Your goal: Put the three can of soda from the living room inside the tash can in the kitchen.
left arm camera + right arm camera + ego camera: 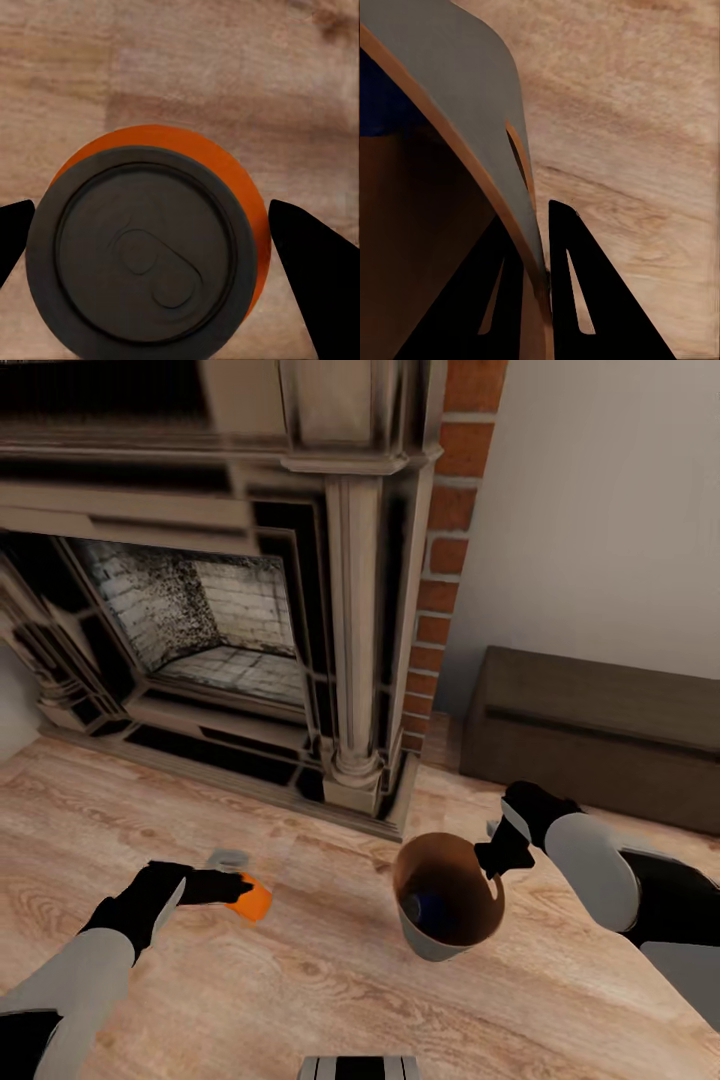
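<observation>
Orange can right under left gripper, jaws closed on it, touching either side | trash can pinched by rim in right gripper, tilted as catch-bucket | blue can inside | by fireplace, guessing lift next

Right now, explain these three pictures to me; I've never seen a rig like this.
It is a simulated two-armed robot. The head view looks down from its head at a wood floor before a fireplace. The other two come from cameras at each wrist. The left gripper has a finger either side of an orange can, closed on it. The right gripper pinches the rim of a grey bucket, held above the floor, with a dark blue can inside.
</observation>
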{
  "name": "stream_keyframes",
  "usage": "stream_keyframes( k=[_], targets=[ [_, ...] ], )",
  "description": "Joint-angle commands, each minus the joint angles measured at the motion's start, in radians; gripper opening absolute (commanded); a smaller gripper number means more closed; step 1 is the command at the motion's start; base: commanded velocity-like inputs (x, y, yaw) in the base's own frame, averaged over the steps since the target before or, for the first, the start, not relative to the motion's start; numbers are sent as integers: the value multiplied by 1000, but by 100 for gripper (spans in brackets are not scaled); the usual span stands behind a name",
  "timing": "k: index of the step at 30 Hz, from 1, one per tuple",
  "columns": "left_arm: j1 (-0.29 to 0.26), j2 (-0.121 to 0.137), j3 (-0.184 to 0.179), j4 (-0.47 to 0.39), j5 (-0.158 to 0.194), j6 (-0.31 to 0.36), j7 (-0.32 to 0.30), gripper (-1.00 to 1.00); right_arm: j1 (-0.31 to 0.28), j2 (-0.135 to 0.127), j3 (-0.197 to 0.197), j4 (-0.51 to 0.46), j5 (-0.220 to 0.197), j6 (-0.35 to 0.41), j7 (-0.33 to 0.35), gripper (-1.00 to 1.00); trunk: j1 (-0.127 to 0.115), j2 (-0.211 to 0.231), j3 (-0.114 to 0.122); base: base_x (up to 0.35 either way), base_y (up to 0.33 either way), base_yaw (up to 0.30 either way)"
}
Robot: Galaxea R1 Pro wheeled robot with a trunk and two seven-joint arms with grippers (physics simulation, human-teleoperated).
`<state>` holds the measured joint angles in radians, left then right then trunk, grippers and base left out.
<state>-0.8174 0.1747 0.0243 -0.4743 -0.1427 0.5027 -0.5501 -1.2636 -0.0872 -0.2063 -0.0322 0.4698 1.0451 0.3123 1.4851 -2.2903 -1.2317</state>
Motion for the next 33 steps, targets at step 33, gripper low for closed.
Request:
stream_keyframes(
  k=[33],
  targets=[
    [-89, -97, -329, -695, -24, 545, -577, -100, 18, 207, 77, -22, -22, 2, -2, -100, -104, 189, 85, 0, 0, 0]
  ],
)
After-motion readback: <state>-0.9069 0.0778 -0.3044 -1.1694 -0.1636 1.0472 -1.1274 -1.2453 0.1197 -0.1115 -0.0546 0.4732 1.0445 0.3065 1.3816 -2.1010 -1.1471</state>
